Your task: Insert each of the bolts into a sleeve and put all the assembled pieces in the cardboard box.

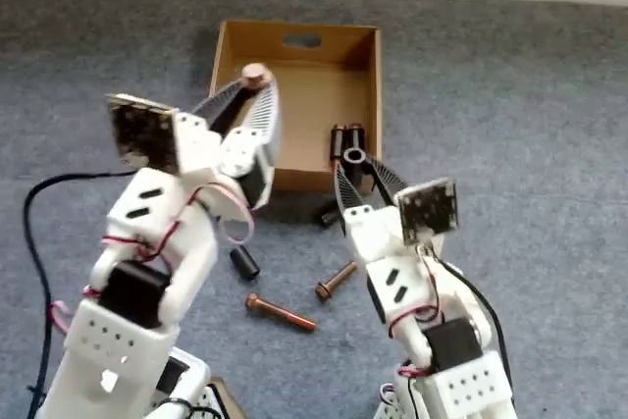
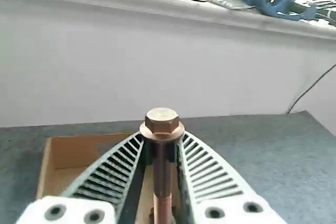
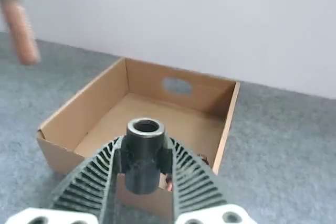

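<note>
My left gripper [image 1: 253,85] is shut on a copper bolt [image 2: 162,158] and holds it upright over the left part of the cardboard box [image 1: 294,41], its hex head [image 1: 255,74] on top. My right gripper [image 1: 355,169] is shut on a black sleeve [image 3: 143,153], bore upward, at the box's front right corner. In the right wrist view the bolt's shank [image 3: 21,30] hangs in the air to the left of the box [image 3: 94,103]. Assembled pieces [image 1: 345,137] lie inside the box by its right wall. Two loose bolts [image 1: 281,312] [image 1: 336,280] and a black sleeve [image 1: 244,263] lie on the carpet between the arms.
Another dark piece [image 1: 327,214] lies on the grey carpet just in front of the box, partly hidden by the right gripper. A black cable [image 1: 34,242] loops along the left side. A pale wall [image 2: 157,61] rises behind the table.
</note>
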